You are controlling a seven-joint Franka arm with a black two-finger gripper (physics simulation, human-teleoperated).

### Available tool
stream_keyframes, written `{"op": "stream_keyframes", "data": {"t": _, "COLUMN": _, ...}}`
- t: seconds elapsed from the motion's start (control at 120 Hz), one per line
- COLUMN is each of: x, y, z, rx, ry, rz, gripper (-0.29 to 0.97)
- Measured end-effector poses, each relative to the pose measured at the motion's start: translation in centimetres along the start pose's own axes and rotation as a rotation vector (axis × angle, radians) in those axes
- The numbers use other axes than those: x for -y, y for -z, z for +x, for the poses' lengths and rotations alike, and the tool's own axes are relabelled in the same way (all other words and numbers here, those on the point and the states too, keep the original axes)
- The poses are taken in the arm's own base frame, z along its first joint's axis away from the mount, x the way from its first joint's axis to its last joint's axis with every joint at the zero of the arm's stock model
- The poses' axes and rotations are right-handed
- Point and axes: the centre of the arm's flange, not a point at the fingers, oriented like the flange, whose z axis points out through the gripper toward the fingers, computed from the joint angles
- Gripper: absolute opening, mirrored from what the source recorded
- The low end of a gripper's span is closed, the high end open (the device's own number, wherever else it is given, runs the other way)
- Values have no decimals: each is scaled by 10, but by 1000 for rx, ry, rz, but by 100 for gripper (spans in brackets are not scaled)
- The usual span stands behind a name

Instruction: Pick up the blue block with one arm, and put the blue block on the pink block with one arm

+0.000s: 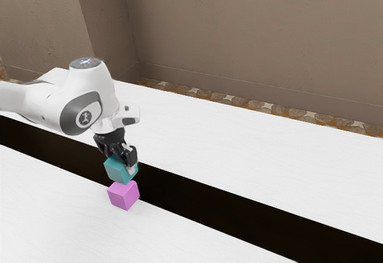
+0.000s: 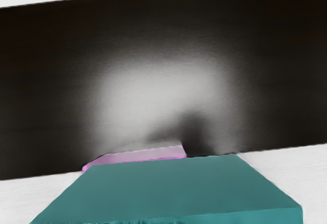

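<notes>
We find the gripper clenched on the blue block (it renders more teal than blue), one finger on each side of its upper part. The blue block sits directly above the pink block. Their faces are very close, but we cannot tell whether they touch. The pink block rests on the white table, just beside the edge of a dark gap. In the wrist view, the blue block covers the pink block except for a thin strip at its far edge.
</notes>
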Motion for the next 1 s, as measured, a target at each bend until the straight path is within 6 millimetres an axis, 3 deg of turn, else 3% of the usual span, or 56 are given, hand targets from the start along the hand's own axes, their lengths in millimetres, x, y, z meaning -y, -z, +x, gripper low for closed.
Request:
{"op": "stream_keyframes", "data": {"t": 0.175, "x": 11, "y": -13, "z": -19, "rx": 34, "ry": 28, "rz": 1, "gripper": 34}}
{"op": "stream_keyframes", "data": {"t": 0.367, "x": 14, "y": -31, "z": -21, "rx": 70, "ry": 37, "rz": -5, "gripper": 35}}
{"op": "stream_keyframes", "data": {"t": 1.0, "x": 14, "y": -37, "z": 7, "rx": 57, "ry": 37, "rz": -8, "gripper": 35}}
